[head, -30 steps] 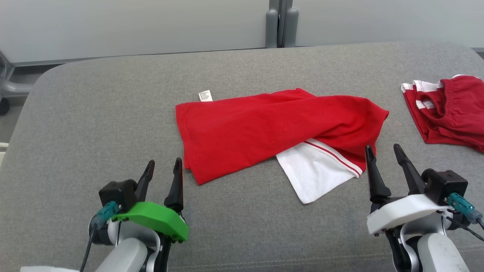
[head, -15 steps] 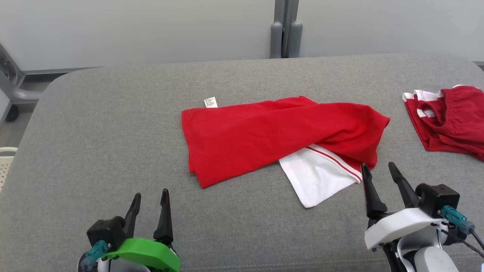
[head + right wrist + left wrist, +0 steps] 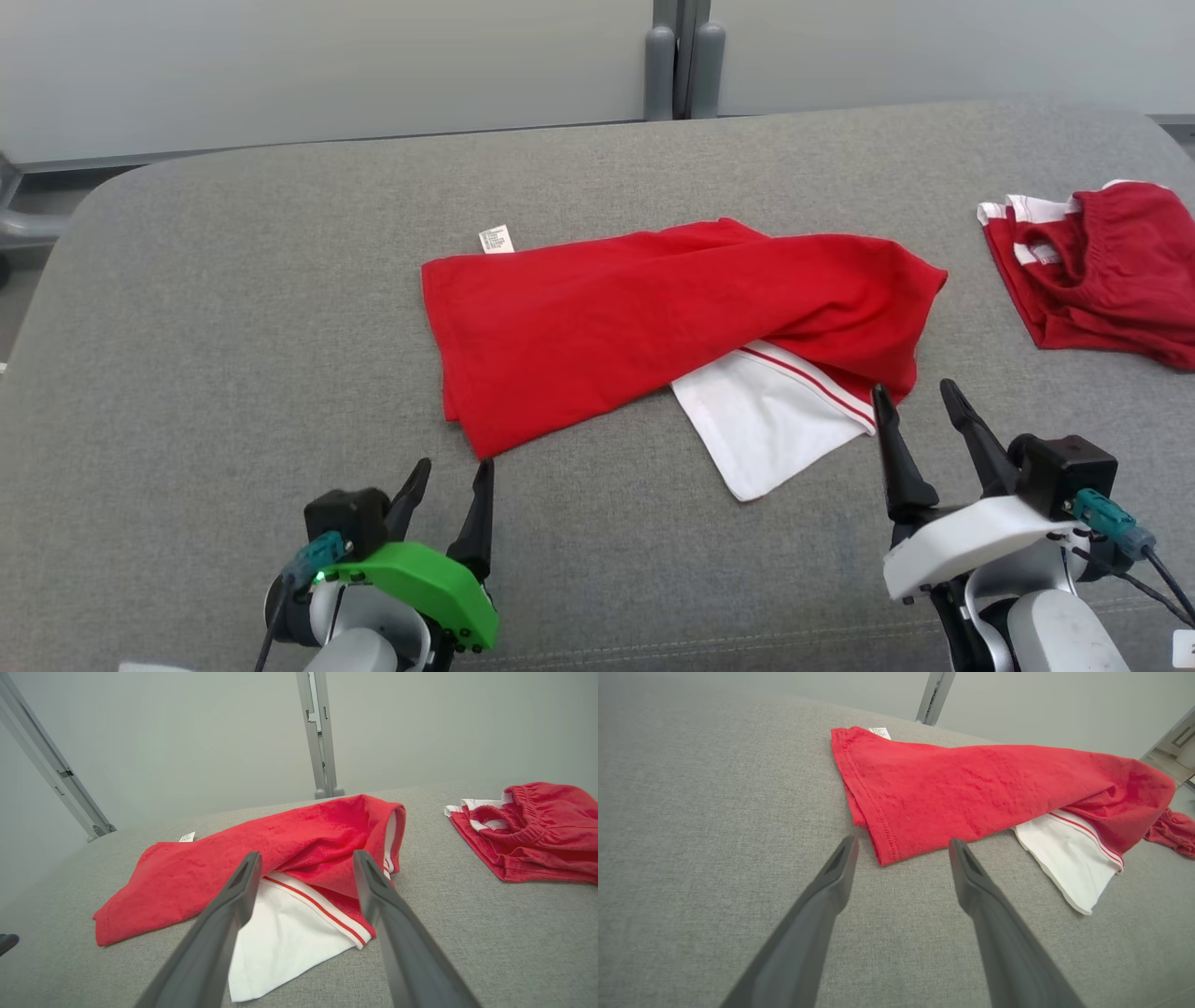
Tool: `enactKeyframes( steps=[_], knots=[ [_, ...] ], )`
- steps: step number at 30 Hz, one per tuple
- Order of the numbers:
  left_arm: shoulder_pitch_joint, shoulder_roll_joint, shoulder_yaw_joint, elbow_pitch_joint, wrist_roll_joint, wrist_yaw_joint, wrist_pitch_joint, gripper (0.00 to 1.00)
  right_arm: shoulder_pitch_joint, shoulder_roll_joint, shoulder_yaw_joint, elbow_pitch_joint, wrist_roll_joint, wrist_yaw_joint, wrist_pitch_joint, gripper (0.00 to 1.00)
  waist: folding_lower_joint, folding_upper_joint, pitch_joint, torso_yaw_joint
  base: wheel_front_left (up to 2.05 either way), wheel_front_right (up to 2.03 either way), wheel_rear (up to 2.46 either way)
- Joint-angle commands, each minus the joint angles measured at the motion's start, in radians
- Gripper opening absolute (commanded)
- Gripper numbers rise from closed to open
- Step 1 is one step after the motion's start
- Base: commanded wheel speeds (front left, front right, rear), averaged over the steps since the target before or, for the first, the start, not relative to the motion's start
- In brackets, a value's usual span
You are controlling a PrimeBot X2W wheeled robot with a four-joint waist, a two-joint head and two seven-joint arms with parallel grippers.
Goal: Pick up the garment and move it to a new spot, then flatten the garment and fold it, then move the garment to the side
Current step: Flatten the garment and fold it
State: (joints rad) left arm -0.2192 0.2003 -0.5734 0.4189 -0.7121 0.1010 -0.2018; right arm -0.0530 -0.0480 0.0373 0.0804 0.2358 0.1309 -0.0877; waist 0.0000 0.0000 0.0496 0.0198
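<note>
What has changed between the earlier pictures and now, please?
The left gripper pulled back, then came forward and rightward, up to the near left corner of the red garment. The right gripper drew back a little. The head camera shifted too. Both grippers stay open and empty; the garment and the other red clothes lie unmoved.

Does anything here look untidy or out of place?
The red garment lies askew and loosely doubled over, its white striped part sticking out from under the near edge. Nothing looks spilled or torn.
</note>
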Motion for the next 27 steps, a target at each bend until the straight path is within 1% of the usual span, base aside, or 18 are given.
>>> enactKeyframes(
  steps=[1,2,3,5,10,13,19,20,21,22,23,24,27],
  knots=[
    [-0.050,-0.018,-0.002,0.056,-0.013,-0.021,0.009,1.00,-0.021,-0.003,0.007,-0.008,-0.008,0.000,0.005,1.00,0.0000,0.0000,0.028,-0.030,0.00,0.00,0.00],
    [-0.073,-0.027,-0.004,0.093,-0.013,-0.030,0.013,1.00,-0.026,-0.003,0.012,-0.011,-0.011,0.000,0.007,1.00,0.0000,0.0000,0.037,-0.040,0.00,0.00,0.00],
    [-0.073,-0.027,-0.004,0.093,-0.013,-0.030,0.013,1.00,-0.026,-0.003,0.012,-0.011,-0.011,0.000,0.007,1.00,0.0000,0.0000,0.037,-0.040,0.00,0.00,0.00],
    [-0.113,-0.047,-0.001,0.167,-0.024,-0.046,0.017,1.00,-0.037,-0.003,0.015,-0.015,-0.017,0.000,0.010,1.00,0.0000,0.0000,0.054,-0.060,0.00,0.00,0.00],
    [-0.189,-0.075,0.014,0.325,-0.036,-0.075,-0.008,1.00,-0.062,-0.003,0.019,-0.033,-0.029,0.000,0.016,1.00,0.0000,0.0000,0.092,-0.106,0.00,0.00,0.00],
    [-0.222,-0.084,0.032,0.401,-0.048,-0.081,-0.027,1.00,-0.068,-0.003,0.015,-0.042,-0.036,0.000,0.020,1.00,0.0000,0.0000,0.108,-0.124,0.00,0.00,0.00],
    [-0.271,-0.104,0.033,0.494,-0.032,-0.114,-0.052,1.00,-0.066,-0.003,0.010,-0.058,-0.039,0.000,0.019,1.00,0.0000,0.0000,0.125,-0.136,0.00,0.00,0.00],
    [-0.277,-0.106,0.031,0.498,-0.027,-0.120,-0.054,0.96,-0.064,-0.003,0.008,-0.059,-0.040,0.000,0.018,1.00,0.0000,0.0000,0.126,-0.135,0.00,0.00,0.00],
    [-0.280,-0.109,0.031,0.501,-0.021,-0.125,-0.057,0.68,-0.061,-0.003,0.005,-0.059,-0.040,0.000,0.016,1.00,0.0000,0.0000,0.126,-0.133,0.00,0.00,0.00],
    [-0.283,-0.111,0.031,0.502,-0.016,-0.129,-0.060,0.45,-0.058,-0.003,0.003,-0.059,-0.040,0.000,0.015,1.00,0.0000,0.0000,0.126,-0.131,0.00,0.00,0.00],
    [-0.285,-0.112,0.030,0.501,-0.009,-0.135,-0.061,0.31,-0.057,-0.003,0.002,-0.057,-0.039,0.000,0.013,1.00,0.0000,0.0000,0.125,-0.127,0.00,0.00,0.00],
    [-0.287,-0.113,0.032,0.496,-0.003,-0.136,-0.063,0.00,-0.056,-0.003,0.001,-0.055,-0.037,0.000,0.013,1.00,0.0000,0.0000,0.124,-0.125,0.00,0.00,0.00],
    [-0.288,-0.108,0.039,0.474,0.026,-0.135,-0.063,0.00,-0.056,-0.003,0.006,-0.050,-0.029,0.000,0.008,1.00,0.0000,0.0000,0.122,-0.118,0.00,0.00,0.00]
  ],
)
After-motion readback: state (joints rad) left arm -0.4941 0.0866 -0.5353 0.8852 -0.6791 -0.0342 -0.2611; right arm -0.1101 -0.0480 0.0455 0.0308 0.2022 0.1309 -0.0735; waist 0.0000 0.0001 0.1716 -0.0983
